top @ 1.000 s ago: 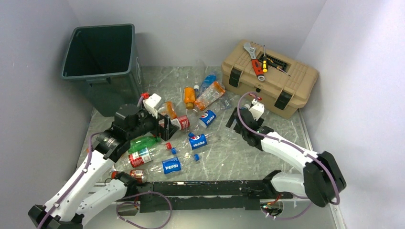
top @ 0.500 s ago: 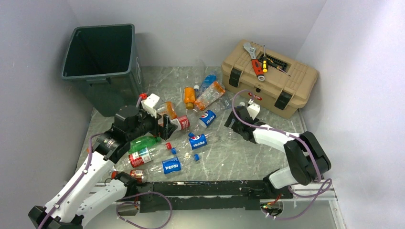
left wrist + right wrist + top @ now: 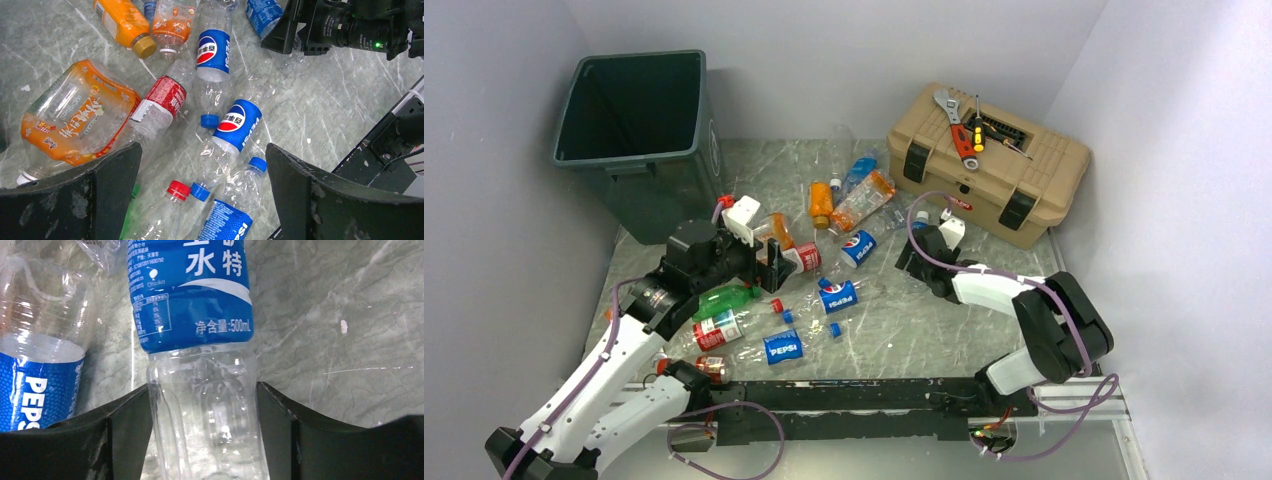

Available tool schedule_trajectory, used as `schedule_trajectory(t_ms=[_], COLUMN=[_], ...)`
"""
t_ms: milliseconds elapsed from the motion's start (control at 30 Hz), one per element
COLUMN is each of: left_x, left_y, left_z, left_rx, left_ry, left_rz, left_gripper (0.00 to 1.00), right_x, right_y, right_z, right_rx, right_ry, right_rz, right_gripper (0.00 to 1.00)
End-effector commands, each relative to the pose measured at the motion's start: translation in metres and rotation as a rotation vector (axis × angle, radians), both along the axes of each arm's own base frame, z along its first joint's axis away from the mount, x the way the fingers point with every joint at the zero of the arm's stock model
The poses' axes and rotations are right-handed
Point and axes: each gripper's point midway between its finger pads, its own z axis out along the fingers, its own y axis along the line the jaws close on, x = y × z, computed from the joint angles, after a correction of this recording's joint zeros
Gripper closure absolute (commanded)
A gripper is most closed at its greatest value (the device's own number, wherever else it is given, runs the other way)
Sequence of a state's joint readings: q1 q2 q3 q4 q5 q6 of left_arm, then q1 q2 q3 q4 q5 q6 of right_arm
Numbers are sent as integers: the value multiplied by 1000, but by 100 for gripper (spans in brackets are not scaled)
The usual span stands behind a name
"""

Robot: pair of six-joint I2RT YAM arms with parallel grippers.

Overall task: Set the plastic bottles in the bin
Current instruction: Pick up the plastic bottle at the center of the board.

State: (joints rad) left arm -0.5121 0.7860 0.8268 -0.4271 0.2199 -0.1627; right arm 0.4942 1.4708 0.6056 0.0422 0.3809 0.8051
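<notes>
The tan toolbox (image 3: 994,175) stands just beyond your right gripper (image 3: 202,390), whose fingers are closing around a blue-labelled bottle (image 3: 190,290) lying on the marbled table (image 3: 944,330). Other plastic bottles (image 3: 782,347) litter the middle (the bin (image 3: 634,165) stands far-left, by grey walls (image 3: 844,60)). Your left gripper (image 3: 202,150) gapes wide over them. Since a second ago the right fingers narrowed, elbow folded back.

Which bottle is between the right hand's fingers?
The clear bottle with the blue 500mL label; it alone lies inside the right hand, the Pepsi bottle beside it outside.
</notes>
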Motion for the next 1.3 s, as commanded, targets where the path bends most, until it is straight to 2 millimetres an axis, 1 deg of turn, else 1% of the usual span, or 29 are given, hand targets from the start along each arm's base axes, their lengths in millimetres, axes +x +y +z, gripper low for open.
schedule_trajectory(t_ms=[0,67,167,233,300,367,400,467,500,600,667,700,800,833,867,933,967,1033,1167,1200,1267], left_x=[3,3,3,3,3,4,4,4,4,5,6,6,6,4,1,-9,-13,-23,-21,-23,-25], left_y=[-4,-4,-4,-4,-4,-3,-3,-2,-1,0,1,1,-2,-5,-10,-22,-29,-44,-71,-77,-84], left_z=[11,11,11,11,10,10,11,12,13,15,20,23,40,50,62,87,106,123,132,138,144], left_rx=[-29,-29,-30,-30,-29,-30,-31,-34,-36,-48,-60,-73,-165,-224,-279,-401,-470,-560,-655,-688,-737], left_ry=[-29,-27,-29,-26,-24,-24,-25,-31,-33,-44,-64,-72,-103,-116,-139,-173,-211,-213,-104,-88,-76], left_rz=[-2,-2,-3,-1,2,7,11,17,19,31,41,46,66,62,40,-34,-80,-181,-301,-339,-398], left_gripper=[1,1,1,1,1,1,1,1,1,1,1,1,1,1,1,1,1,1,1,1,1], right_x=[-2,-3,-6,-6,-10,-16,-19,-30,-37,-69,-97,-110,-145,-155,-163,-175,-181,-188,-194,-194,-194], right_y=[2,1,2,2,5,10,13,21,29,61,83,90,104,107,109,113,115,119,121,121,123], right_z=[3,2,5,13,27,49,69,96,111,150,170,180,205,211,217,223,228,231,235,237,237], right_rx=[5,2,10,18,33,47,58,64,76,138,222,270,399,431,460,508,536,580,669,685,702], right_ry=[-22,-23,-34,-59,-96,-152,-209,-286,-332,-474,-564,-609,-719,-745,-770,-794,-821,-842,-892,-911,-916], right_rz=[36,43,57,74,104,150,173,243,295,529,702,767,927,970,1001,1049,1077,1102,1096,1091,1088], right_gripper=[29,34,45,52,57,61,63,66,67,67,67,67,67,68,68,68,68,68,68,68,68])
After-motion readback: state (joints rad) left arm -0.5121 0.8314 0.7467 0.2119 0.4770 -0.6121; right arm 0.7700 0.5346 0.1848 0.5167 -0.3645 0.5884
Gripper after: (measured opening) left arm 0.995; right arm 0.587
